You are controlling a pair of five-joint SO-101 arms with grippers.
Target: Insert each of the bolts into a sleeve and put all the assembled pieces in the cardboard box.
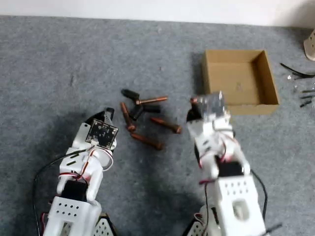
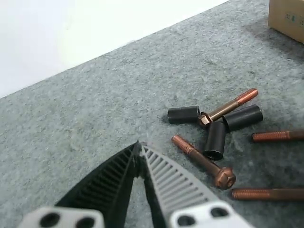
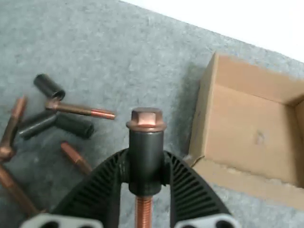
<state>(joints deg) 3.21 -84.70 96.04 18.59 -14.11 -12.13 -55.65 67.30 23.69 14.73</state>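
Several copper bolts (image 1: 151, 100) and black sleeves (image 1: 130, 93) lie loose in a pile on the grey carpet, seen again as bolts (image 2: 204, 160) and sleeves (image 2: 215, 139) in the left wrist view. My right gripper (image 3: 145, 173) is shut on an assembled piece, a black sleeve (image 3: 146, 156) with a bolt (image 3: 146, 118) through it, held near the cardboard box (image 3: 247, 137). From above, this right gripper (image 1: 197, 105) hovers just short of the box (image 1: 239, 110), off its front left corner. My left gripper (image 2: 139, 156) is shut and empty, short of the pile; from above the left gripper (image 1: 108, 114) sits left of it.
The cardboard box's floor (image 1: 238, 83) holds nothing. Loose black and metal bits (image 1: 300, 86) lie on the carpet right of the box. A white wall edge (image 1: 147, 10) borders the carpet at the back.
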